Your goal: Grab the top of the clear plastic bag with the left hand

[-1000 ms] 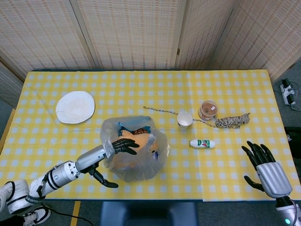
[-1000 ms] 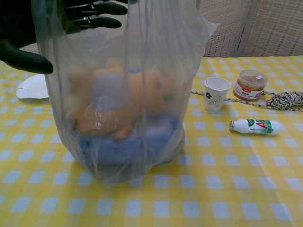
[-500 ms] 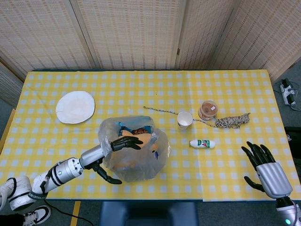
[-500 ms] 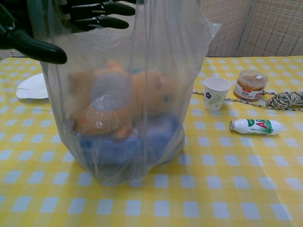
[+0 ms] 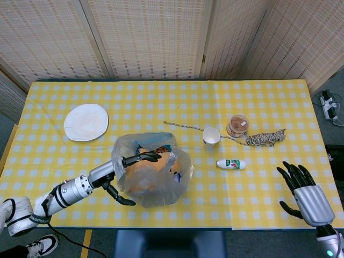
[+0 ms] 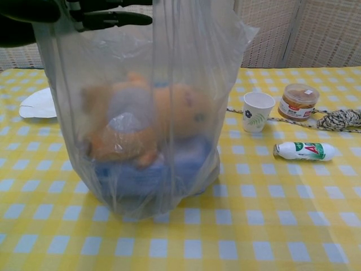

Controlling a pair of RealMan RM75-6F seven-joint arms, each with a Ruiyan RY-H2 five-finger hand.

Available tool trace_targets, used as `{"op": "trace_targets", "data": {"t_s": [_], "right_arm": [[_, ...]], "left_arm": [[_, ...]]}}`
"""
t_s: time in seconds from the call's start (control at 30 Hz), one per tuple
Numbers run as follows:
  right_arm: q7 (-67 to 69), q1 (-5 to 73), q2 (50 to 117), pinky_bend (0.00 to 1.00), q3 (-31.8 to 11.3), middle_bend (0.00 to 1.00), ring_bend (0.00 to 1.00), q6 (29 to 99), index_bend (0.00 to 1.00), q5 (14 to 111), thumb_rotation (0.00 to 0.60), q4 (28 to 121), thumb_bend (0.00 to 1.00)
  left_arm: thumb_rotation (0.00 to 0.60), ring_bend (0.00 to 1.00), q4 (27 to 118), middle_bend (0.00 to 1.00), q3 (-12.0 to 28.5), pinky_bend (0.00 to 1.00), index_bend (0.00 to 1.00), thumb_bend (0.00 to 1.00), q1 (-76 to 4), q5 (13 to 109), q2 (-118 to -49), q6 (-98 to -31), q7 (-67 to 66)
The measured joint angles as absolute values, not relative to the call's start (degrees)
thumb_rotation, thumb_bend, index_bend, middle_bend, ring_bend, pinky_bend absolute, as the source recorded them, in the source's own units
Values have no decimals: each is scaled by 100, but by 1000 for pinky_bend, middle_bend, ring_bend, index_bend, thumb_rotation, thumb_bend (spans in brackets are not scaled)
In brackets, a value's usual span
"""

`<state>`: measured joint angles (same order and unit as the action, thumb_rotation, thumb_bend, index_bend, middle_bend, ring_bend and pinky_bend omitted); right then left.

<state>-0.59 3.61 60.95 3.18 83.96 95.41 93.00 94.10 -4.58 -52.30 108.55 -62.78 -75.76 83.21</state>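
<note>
The clear plastic bag (image 5: pixel 153 169) stands upright on the table near its front edge, with an orange plush toy and something blue inside (image 6: pixel 149 127). My left hand (image 5: pixel 126 166) is at the bag's left upper rim. Its black fingers (image 5: pixel 141 157) reach over the bag's mouth, and its thumb (image 5: pixel 119 199) juts out below, outside the bag wall. Fingers and thumb stand apart, with the rim between them. In the chest view the fingers (image 6: pixel 110 18) show through the plastic at the top left. My right hand (image 5: pixel 303 191) hovers open at the table's front right corner.
A white plate (image 5: pixel 86 122) lies at the left. A paper cup (image 5: pixel 210 136), a brown lidded jar (image 5: pixel 237 125), a coil of rope (image 5: pixel 265 138) and a small white bottle (image 5: pixel 231 164) sit right of the bag.
My left hand has risen and slid further over the bag's mouth; in the chest view the thumb has moved up toward the fingers. The bag and the right hand have stayed put.
</note>
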Motion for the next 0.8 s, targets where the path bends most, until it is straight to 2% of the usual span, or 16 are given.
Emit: {"op": "trace_targets", "data": {"t_s": [0.1, 0.8], "right_arm": [[-77, 359, 6103, 0, 323, 0, 0, 8388, 0, 9545, 600, 9302, 275], [-86, 370, 6118, 0, 339, 0, 0, 8359, 0, 9571, 600, 9284, 275]], "left_arm": [[600, 13, 9404, 113, -508, 8, 175, 111, -5259, 10984, -6248, -7665, 8374], [600, 0, 10073, 111, -417, 0, 147, 110, -6014, 10890, -6105, -6743, 8339]]}}
